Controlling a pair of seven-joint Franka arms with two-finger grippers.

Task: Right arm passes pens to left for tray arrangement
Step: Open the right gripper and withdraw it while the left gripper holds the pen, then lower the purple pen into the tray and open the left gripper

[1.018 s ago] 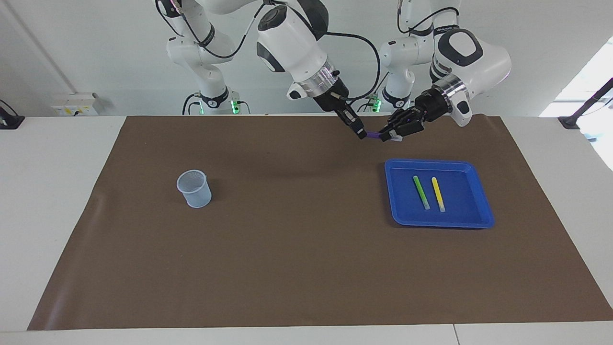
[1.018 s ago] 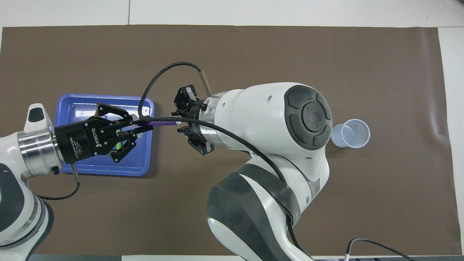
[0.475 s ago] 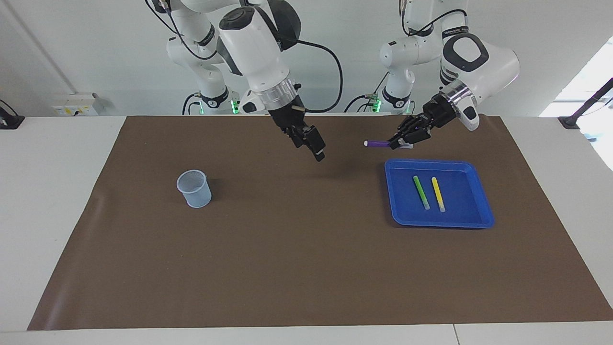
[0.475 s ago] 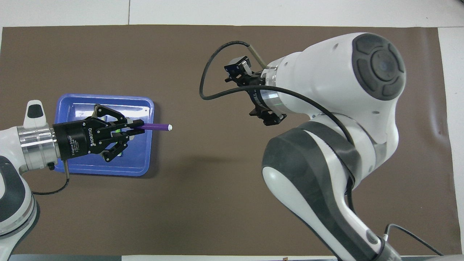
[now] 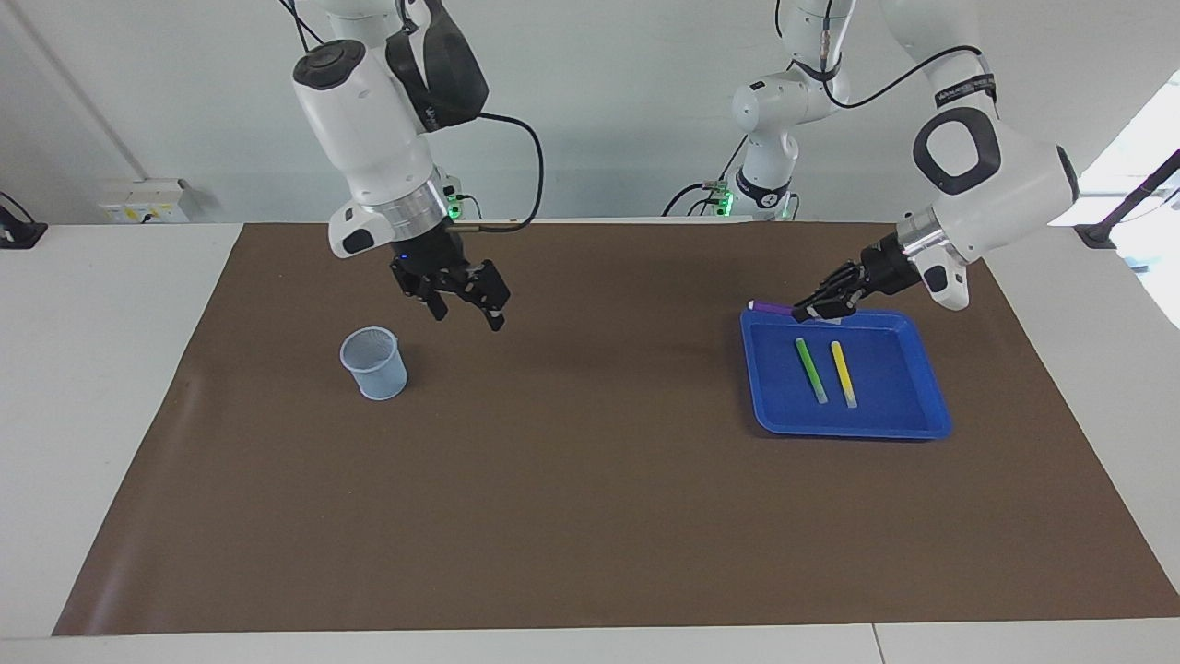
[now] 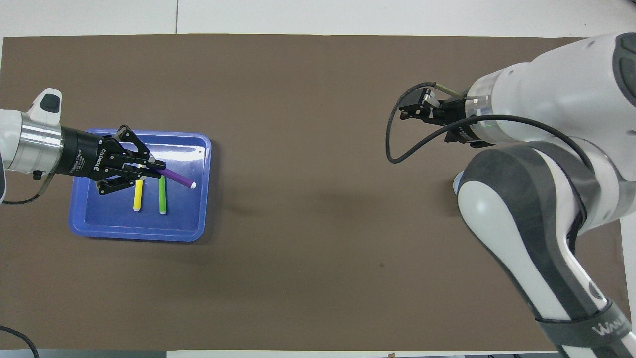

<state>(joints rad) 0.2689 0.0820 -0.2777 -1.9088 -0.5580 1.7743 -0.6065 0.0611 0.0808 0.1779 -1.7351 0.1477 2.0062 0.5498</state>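
- Purple pen (image 5: 772, 307) is now hanging over the blue tray (image 5: 922, 426), pinched only in my left gripper (image 5: 811, 314)
- I'm pulling my right gripper (image 5: 468, 309), spread and empty, back over the mesh cup (image 5: 373, 363), so only placement remains

You see a plain white wall (image 5: 166, 101), a wall socket box (image 5: 146, 200), a white table (image 5: 92, 369), a brown mat (image 5: 590, 516), daylight at the right edge.
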